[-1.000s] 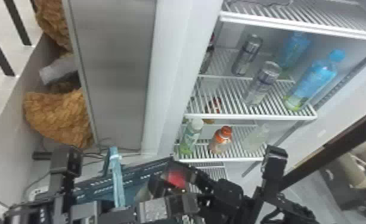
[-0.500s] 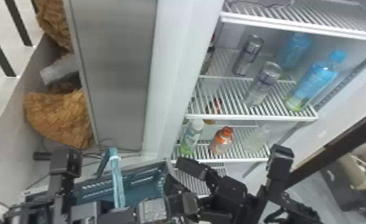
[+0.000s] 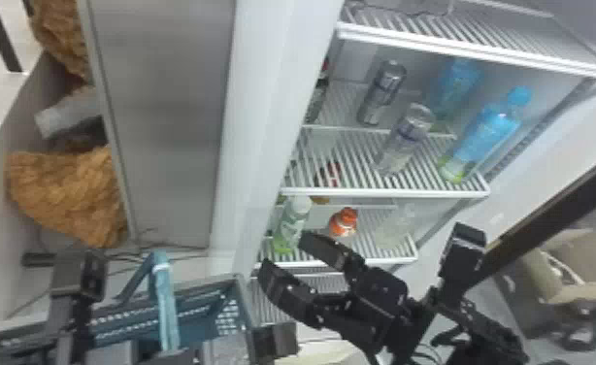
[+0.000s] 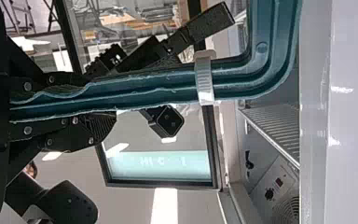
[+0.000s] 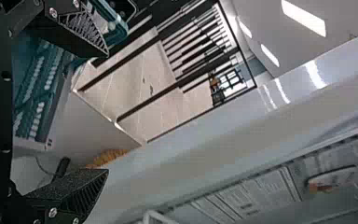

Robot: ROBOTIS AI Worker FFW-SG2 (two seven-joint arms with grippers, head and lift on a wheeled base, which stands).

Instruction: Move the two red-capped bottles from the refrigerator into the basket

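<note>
Red-capped bottle (image 3: 343, 223) on lower refrigerator shelf (image 3: 399, 259), between green-and-white bottle (image 3: 293, 221) and clear bottle (image 3: 399, 227). Silver cans (image 3: 405, 138) and blue bottles (image 3: 487, 133) on shelf above. My right gripper (image 3: 287, 255) near green-and-white bottle, fingers spread wide. With left gripper (image 3: 166, 354) I pinch handle (image 3: 162, 301) of basket (image 3: 195, 318), just beside refrigerator shelves.
</note>
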